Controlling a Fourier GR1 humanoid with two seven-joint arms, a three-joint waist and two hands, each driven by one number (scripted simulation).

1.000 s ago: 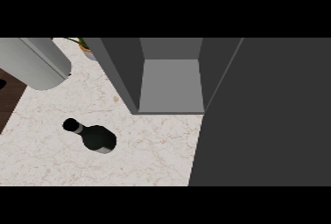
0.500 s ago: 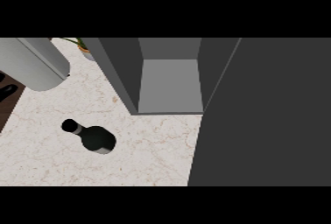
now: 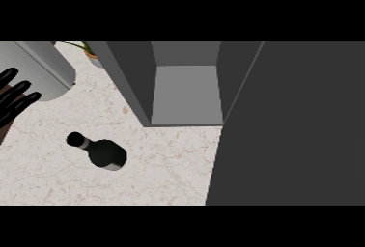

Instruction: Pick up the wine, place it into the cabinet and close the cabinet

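Observation:
A dark wine bottle (image 3: 102, 151) stands upright on the pale marble counter (image 3: 64, 178), left of centre in the head view. The grey cabinet (image 3: 182, 87) stands behind it with its inside showing, and its open door (image 3: 292, 125) fills the right side of the view. My left hand (image 3: 14, 96) shows at the left edge with fingers straight, up and to the left of the bottle and apart from it. My right hand is out of sight.
A grey cylinder-shaped object (image 3: 43, 67) lies at the upper left, just beside my left hand. A bit of a plant (image 3: 89, 49) peeks out behind the cabinet's left wall. The counter's dark edge runs down the far left.
My left hand has come into view at the left edge; a second ago hardly any of it showed. The bottle and cabinet have not moved.

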